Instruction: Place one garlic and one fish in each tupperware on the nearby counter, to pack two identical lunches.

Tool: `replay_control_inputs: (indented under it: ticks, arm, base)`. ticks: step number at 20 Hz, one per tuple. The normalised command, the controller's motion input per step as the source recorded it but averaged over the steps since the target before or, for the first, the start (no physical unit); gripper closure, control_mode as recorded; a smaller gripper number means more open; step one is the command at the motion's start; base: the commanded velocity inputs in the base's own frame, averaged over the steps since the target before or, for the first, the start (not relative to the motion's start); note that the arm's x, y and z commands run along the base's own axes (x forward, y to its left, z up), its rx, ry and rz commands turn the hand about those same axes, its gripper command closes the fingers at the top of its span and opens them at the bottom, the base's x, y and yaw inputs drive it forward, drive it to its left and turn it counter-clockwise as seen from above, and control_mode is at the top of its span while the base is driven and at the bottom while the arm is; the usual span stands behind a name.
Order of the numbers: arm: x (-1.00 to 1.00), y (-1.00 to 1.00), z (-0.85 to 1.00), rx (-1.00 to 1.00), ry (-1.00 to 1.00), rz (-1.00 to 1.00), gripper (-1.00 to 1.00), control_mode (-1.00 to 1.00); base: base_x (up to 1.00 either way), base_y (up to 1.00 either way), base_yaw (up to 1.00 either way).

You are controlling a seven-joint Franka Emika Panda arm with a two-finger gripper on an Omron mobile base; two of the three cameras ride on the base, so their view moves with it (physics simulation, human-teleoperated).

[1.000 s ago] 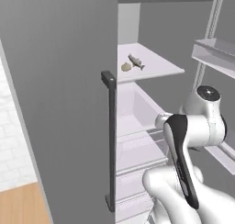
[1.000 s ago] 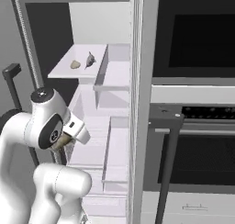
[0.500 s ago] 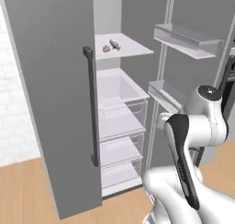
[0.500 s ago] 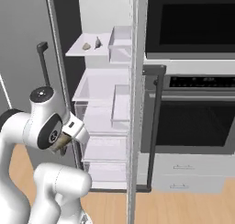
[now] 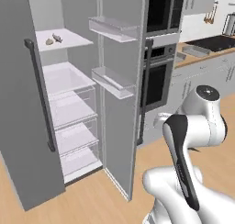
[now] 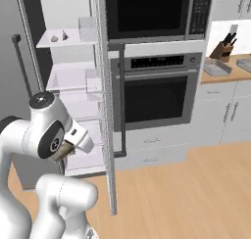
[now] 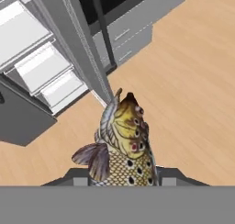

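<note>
In the hand view a spotted olive-brown fish (image 7: 121, 142) stands up between my gripper's (image 7: 123, 175) jaws, which are shut on it above the wooden floor. In the right base view the gripper (image 6: 66, 147) is tucked low beside the arm, with a brown bit of the fish showing. On the upper fridge shelf lie one garlic (image 5: 49, 42) (image 6: 54, 38) and another fish (image 5: 57, 37) (image 6: 64, 36). Two grey tupperware (image 6: 215, 66) (image 6: 244, 62) sit on the wooden counter (image 6: 228, 75) (image 5: 199, 53) far to the right.
The fridge (image 5: 69, 103) stands open, its door (image 5: 121, 81) swung out between me and the wall oven (image 6: 157, 93). A knife block (image 6: 219, 49) is on the counter. A dark cooktop (image 5: 209, 43) lies further along. Open wooden floor (image 6: 196, 184) stretches toward the counter.
The whole picture has shifted: the base has backed off from the fridge and turned right, so the oven and counter now show. The fish stays in the gripper.
</note>
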Motion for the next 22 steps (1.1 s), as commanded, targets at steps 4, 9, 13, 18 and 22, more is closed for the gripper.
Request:
replay_control_inputs:
  ticks: [4, 9, 13, 18, 22]
  arm:
    - [0.00, 0.00, 0.00, 0.00, 0.00, 0.00, 1.00, 1.00]
    - [0.00, 0.00, 0.00, 0.00, 0.00, 0.00, 1.00, 1.00]
    - [0.00, 0.00, 0.00, 0.00, 0.00, 0.00, 1.00, 1.00]
    - [0.00, 0.00, 0.00, 0.00, 0.00, 0.00, 1.00, 1.00]
    - [0.00, 0.00, 0.00, 0.00, 0.00, 0.00, 1.00, 1.00]
  base:
    - [0.01, -0.73, -0.68]
    - [0.60, -0.64, -0.51]
    - [1.00, -0.41, -0.13]
    - [1.00, -0.27, -0.03]
    - [1.00, -0.04, -0.01]
